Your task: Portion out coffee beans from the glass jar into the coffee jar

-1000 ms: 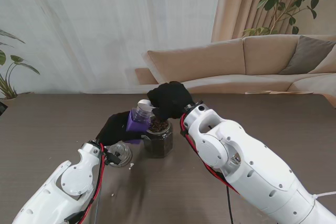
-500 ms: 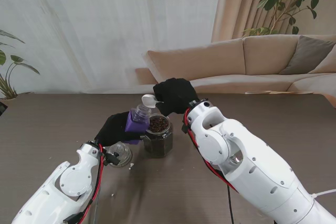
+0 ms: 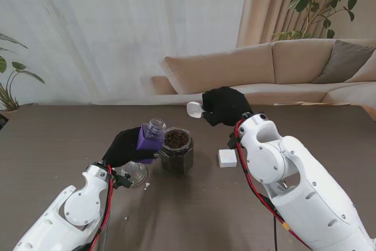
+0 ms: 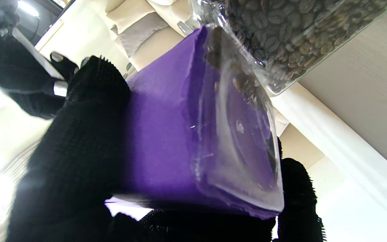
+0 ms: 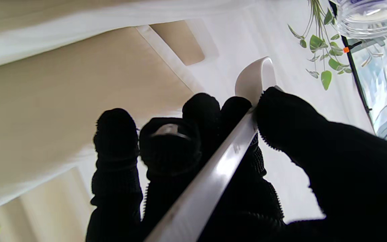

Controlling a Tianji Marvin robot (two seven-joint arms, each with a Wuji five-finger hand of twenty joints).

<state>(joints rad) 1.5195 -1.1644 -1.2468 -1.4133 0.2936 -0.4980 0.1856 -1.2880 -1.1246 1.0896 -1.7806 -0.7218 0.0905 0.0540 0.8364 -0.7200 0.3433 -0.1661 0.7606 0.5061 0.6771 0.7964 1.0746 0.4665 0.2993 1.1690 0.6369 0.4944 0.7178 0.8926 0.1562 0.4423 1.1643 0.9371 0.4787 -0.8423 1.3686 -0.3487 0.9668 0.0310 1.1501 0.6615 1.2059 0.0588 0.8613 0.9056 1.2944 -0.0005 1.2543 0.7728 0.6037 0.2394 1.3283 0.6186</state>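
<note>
Since the earlier frames the right hand [image 3: 225, 106] has been carried away from over the glass jar [image 3: 177, 150] toward the robot's right, the white spoon [image 3: 195, 109] still gripped in it, and a small white block [image 3: 227, 157] on the tabletop [image 3: 53, 139], formerly hidden behind the right arm, has been uncovered to the right of the jar.

In the stand view the glass jar is seen upright and open, dark coffee beans [image 3: 176, 139] showing at its mouth. Just left of it, the purple-labelled coffee jar [image 3: 149, 139] is held off the tabletop in the left hand [image 3: 126, 147], its open neck tilted toward the glass jar. A clear lid [image 3: 134, 173] is seen lying nearer to me than the glass jar, on its left side. The spoon bowl is held well above and to the right of the glass jar.

In the left wrist view the coffee jar [image 4: 193, 134] is seen wrapped by black-gloved fingers [image 4: 76, 141], its clear base facing the camera; the bean-filled glass jar [image 4: 281, 37] lies just beside it.

In the right wrist view the spoon [image 5: 220, 161] is seen pinched by its handle between thumb and fingers [image 5: 170, 144] of the right hand [image 5: 233, 174]; whether its bowl carries beans cannot be told. The neck of the coffee jar [image 5: 368, 16] appears at a corner.
</note>
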